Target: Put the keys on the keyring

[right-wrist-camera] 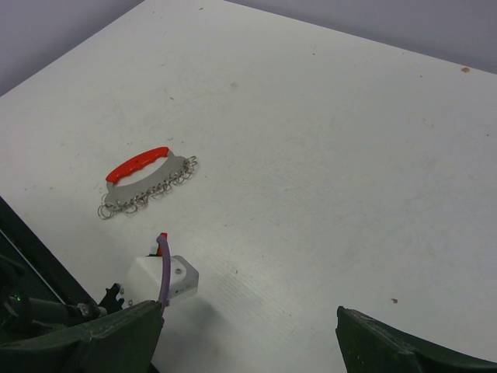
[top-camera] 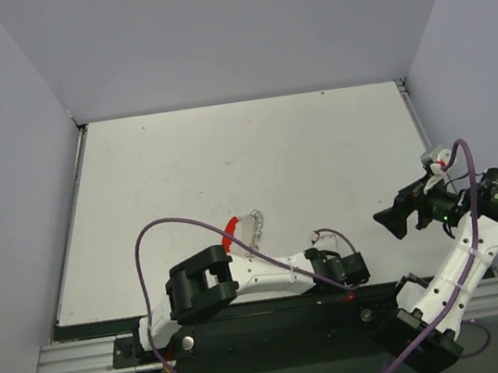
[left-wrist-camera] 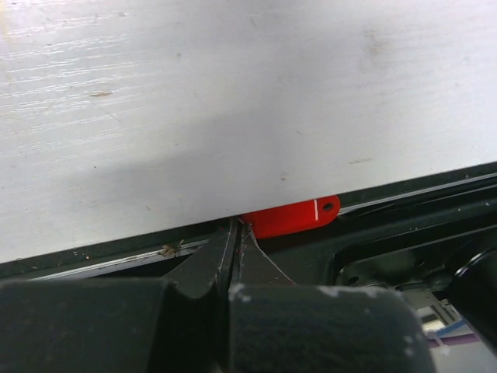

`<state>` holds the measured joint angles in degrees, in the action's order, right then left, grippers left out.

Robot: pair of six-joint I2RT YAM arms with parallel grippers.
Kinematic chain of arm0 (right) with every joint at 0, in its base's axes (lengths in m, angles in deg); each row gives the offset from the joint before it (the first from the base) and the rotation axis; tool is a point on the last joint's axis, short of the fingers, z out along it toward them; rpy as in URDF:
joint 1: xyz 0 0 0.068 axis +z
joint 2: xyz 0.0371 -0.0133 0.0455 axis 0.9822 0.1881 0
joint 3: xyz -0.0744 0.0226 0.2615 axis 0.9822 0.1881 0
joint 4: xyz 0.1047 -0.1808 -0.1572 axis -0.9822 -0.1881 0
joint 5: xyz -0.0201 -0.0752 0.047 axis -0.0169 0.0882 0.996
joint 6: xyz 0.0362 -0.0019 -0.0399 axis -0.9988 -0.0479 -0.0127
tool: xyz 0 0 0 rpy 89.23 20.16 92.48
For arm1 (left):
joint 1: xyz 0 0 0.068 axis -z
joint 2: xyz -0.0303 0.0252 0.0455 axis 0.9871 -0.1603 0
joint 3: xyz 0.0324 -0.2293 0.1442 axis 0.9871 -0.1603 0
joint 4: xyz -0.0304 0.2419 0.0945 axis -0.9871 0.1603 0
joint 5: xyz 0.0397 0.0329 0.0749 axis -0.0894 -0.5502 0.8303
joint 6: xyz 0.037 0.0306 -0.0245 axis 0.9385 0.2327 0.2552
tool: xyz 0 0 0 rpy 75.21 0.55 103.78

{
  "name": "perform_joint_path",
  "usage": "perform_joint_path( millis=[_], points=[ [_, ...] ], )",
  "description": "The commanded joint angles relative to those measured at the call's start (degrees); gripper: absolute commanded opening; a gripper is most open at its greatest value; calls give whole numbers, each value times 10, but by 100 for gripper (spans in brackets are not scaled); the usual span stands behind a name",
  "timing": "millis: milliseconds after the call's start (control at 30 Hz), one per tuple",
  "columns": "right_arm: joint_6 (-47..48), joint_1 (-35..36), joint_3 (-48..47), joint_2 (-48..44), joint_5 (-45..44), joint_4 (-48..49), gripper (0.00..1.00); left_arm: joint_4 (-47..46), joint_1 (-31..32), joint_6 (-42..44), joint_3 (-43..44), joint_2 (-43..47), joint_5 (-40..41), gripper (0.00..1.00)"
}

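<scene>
A row of small silver rings lies along the red curved keyring (top-camera: 230, 231) on the white table, just beyond my left arm's elbow. In the right wrist view the rings (right-wrist-camera: 149, 189) fan out under the keyring (right-wrist-camera: 138, 164), far left of my fingers. My left gripper (top-camera: 350, 271) rests at the table's front edge, right of the keyring; its jaws (left-wrist-camera: 235, 230) are pressed together with nothing between them. My right gripper (top-camera: 388, 219) hovers over the right side, open and empty, with its fingers (right-wrist-camera: 116, 336) wide apart.
A small red tab (left-wrist-camera: 293, 217) with a hole sits on the dark rail (top-camera: 278, 318) below the table's front edge, just past my left fingertips. The left arm's white wrist block (right-wrist-camera: 163, 278) and purple cable show in the right wrist view. Grey walls enclose the table.
</scene>
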<state>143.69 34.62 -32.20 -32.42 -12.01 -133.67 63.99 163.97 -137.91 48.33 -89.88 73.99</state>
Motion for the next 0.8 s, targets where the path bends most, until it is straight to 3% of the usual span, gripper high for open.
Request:
perform_joint_path(
  millis=[0,300,533,567,600,700,767],
  points=[
    [0,3,-27,15,39,-111,100,-18,15,17,15,37,77,0],
    [-31,3,-58,15,48,-112,100,-63,25,35,-36,138,147,0],
    [-49,4,-80,36,53,-111,100,-14,23,35,-24,144,143,0],
    [-52,6,-85,38,54,-111,100,-2,24,37,-17,137,131,5],
    [-53,6,-88,44,54,-112,100,11,23,38,-7,129,123,24],
    [-57,11,-95,53,55,-111,100,74,25,46,42,79,92,49],
    [-57,13,-95,56,56,-111,100,82,24,53,49,52,70,55]
  ],
)
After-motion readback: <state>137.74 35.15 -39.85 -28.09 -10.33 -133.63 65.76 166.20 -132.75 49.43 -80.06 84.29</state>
